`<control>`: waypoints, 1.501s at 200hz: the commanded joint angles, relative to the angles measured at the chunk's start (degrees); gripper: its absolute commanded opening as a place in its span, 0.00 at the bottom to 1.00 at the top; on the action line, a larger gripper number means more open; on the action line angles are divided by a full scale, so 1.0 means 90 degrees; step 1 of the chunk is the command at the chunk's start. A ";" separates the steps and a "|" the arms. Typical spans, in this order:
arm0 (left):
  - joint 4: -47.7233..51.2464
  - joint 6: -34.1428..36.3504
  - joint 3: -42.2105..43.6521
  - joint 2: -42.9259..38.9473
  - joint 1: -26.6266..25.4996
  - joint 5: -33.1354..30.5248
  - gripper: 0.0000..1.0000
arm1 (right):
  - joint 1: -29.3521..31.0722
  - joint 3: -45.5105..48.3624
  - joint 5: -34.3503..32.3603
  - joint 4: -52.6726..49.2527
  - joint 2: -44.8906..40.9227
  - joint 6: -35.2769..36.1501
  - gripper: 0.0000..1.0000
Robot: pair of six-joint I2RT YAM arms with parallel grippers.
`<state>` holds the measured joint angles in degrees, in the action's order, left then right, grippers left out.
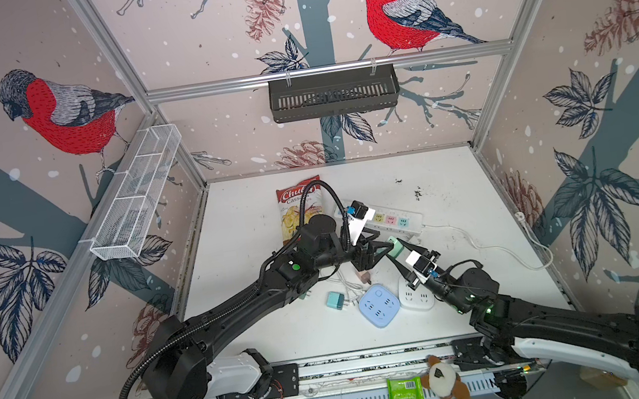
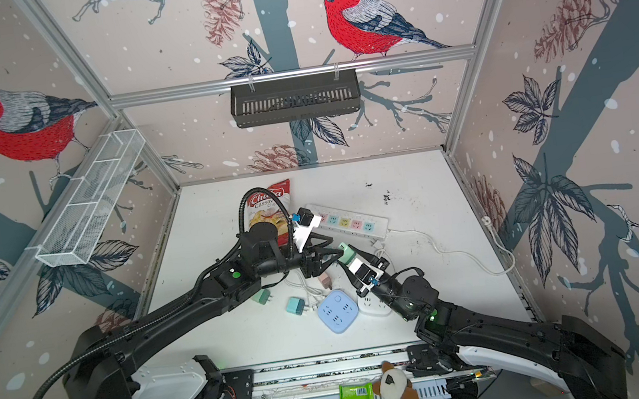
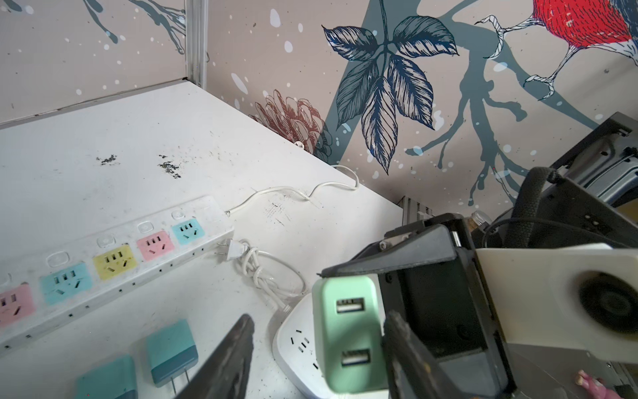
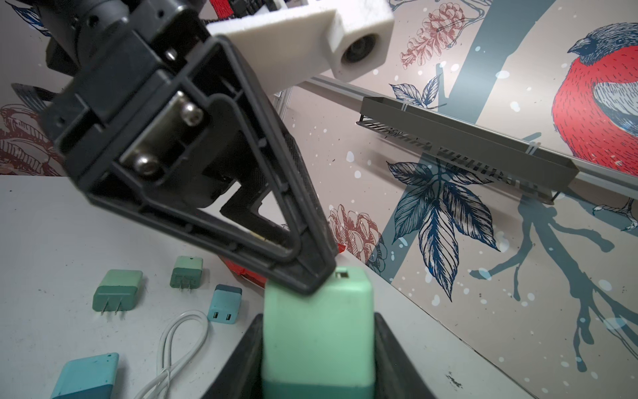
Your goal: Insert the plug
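R gripper [image 4: 317, 345] clamped on mint plug [image 4: 317, 311], mid-air over worktop [image 1: 456, 199] centre, just front of pwr strip [image 3: 114, 255]; L gripper [image 3: 319, 314] jaws apart astride its USB end, so I'd square L on the flat sides and close firm b4 R lets go.

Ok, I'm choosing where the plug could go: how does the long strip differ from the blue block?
The long strip is a white bar with a row of pastel sockets; the blue block is a rounded square, blue all over. The strip lies farther back, the block nearer the front. Both lie flat on the table.
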<state>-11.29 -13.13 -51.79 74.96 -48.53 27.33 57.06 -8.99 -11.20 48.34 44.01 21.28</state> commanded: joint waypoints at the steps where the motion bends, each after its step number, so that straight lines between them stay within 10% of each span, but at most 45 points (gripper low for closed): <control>1: 0.0220 0.0140 -0.0143 0.0104 -0.0034 0.0171 0.59 | 0.0027 -0.0192 0.0122 0.0244 0.0087 -0.0015 0.02; 64: 0.0514 0.0207 -0.0427 0.0481 -0.0105 0.0186 0.48 | 0.0047 -0.0280 0.0108 0.0340 0.0326 -0.0059 0.01; 111: 0.0640 0.0208 -0.0559 0.0629 -0.0102 0.0281 0.12 | 0.0074 -0.0348 0.0004 0.0229 0.0332 -0.0146 0.02; 171: 0.0383 0.0467 -0.0195 0.0312 0.0040 -0.0252 0.00 | 0.0077 -0.0329 -0.0369 -0.0859 -0.0242 -0.1578 1.00; 215: -0.0565 0.1463 0.1037 -0.0551 0.0039 -0.1548 0.00 | 0.0069 0.0301 -0.0909 -0.1855 -0.1814 -0.2819 1.00; 260: -0.1496 0.2584 0.1907 -0.1023 -0.0098 -0.1008 0.00 | -0.0217 0.0956 -0.3551 -0.3154 -0.4261 -0.4004 1.00; 300: -0.1374 0.3501 0.2017 -0.0980 -0.0553 -0.1053 0.00 | -0.1255 0.1288 -0.2992 -0.2947 -0.4158 -0.4634 1.00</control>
<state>-20.05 10.74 -33.12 65.73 -51.86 17.02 50.33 -0.30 -38.06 19.66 7.51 -14.55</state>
